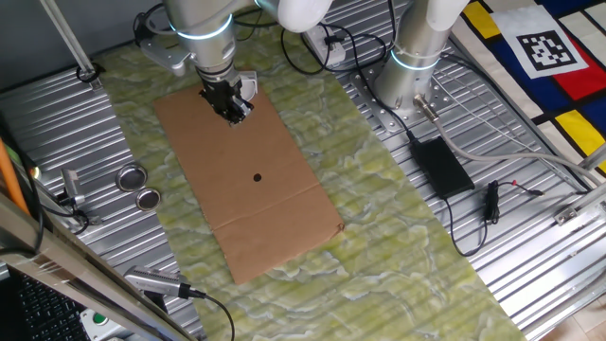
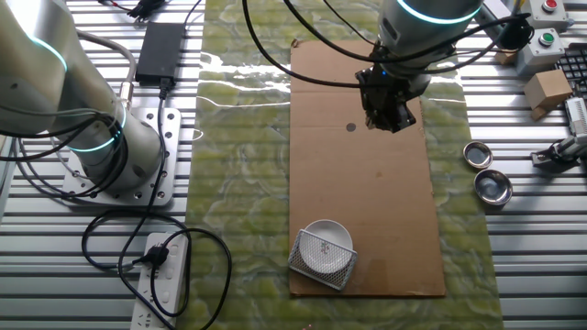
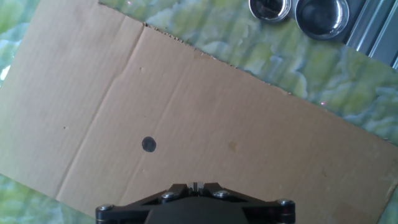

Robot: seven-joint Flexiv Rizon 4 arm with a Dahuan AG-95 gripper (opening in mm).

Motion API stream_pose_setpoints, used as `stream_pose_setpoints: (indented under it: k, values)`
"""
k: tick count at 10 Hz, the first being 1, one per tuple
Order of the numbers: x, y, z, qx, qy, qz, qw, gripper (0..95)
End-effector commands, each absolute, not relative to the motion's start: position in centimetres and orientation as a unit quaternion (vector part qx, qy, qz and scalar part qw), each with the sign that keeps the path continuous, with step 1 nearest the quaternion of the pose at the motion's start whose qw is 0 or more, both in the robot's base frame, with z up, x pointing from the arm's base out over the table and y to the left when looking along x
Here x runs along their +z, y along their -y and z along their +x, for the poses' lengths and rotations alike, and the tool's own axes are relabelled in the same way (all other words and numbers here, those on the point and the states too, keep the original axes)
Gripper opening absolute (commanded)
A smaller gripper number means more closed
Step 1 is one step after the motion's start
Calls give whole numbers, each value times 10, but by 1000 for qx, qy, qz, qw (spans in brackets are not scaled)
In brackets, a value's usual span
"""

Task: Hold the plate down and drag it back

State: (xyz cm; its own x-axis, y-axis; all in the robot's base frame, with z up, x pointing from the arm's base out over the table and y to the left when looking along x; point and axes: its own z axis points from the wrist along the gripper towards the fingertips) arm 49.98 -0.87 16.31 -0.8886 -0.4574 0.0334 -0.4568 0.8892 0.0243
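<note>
Hovering gripper [image 2: 393, 117] apart from plate [image 2: 327, 246]

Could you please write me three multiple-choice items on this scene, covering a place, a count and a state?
1. Where does the plate lie?
A. On the cardboard, at one end
B. On the bare metal table
C. Inside a tin

2. How many silvery tins stand beside the cardboard?
A. One
B. Two
C. Four

3. How does the gripper stand to the plate?
A. Pressing on it
B. Lifting it
C. Apart from it

Answers:
1 A: the plate sits at the end of the cardboard far from the black dot.
2 B: one tin and another tin show.
3 C: the gripper is near the dot, with bare cardboard between it and the plate.
</note>
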Motion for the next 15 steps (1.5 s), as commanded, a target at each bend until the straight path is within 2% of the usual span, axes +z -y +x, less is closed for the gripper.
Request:
stream_pose_setpoints:
  k: [1,6,7,13,15]
  values:
    - [163,9,500,-8,972,235,19,0]
    - [163,9,500,-8,972,235,19,0]
    - [88,98,467,32,966,254,30,0]
    - [88,98,450,38,964,262,23,0]
    - [96,106,445,50,956,286,34,0]
